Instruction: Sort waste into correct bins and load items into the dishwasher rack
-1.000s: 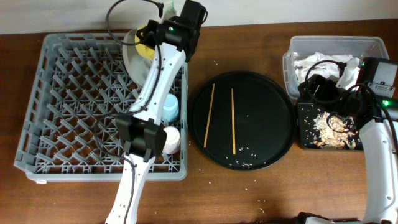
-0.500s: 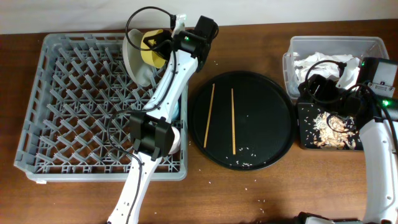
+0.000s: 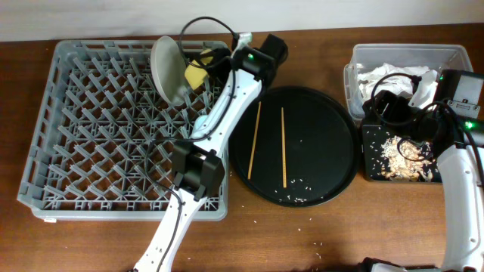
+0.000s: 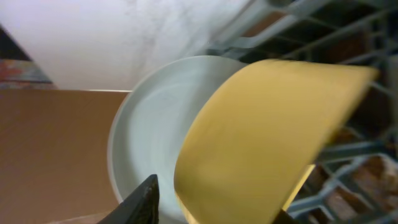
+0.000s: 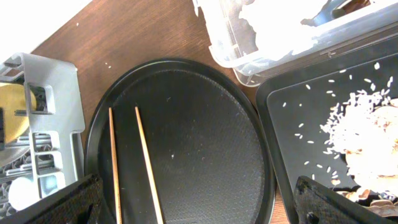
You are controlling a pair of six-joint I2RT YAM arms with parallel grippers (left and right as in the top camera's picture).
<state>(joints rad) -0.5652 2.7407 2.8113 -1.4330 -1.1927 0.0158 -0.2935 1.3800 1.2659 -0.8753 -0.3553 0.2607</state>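
– So, where is the bowl (image 4: 267,137)?

– Right between the fingers of the left gripper (image 4: 214,208). In the wrist view it fills the middle of the frame, tipped on its edge. One dark finger (image 4: 146,199) shows low on its left side, and only a sliver of the other shows under its right side.

– Are the jaws clamped on it?

– No, they are opening, with the bowl's wall between them. The actual contact is hidden by the bowl itself.

– And where is that over the rack (image 3: 91,136)?

– At the back edge, towards the right corner. The plate (image 4: 146,137) stands upright among the pegs there, and the bowl is just beside it on the right. I cannot tell whether the two touch.

– What about the right gripper (image 5: 199,208)?

– Its jaws are spread wide with nothing between them. It hangs near the corner where the tub (image 3: 454,51) meets the black tray (image 3: 372,162).

– What is in those?

– The napkin (image 3: 386,74) is in the tub, and the scraps (image 3: 408,155) are heaped in the black tray with rice bits scattered around.

– And the chopsticks (image 3: 283,147)?

– They lie side by side on the round tray (image 3: 318,143), a little apart, between the rack and the bins. Neither gripper is close to them.
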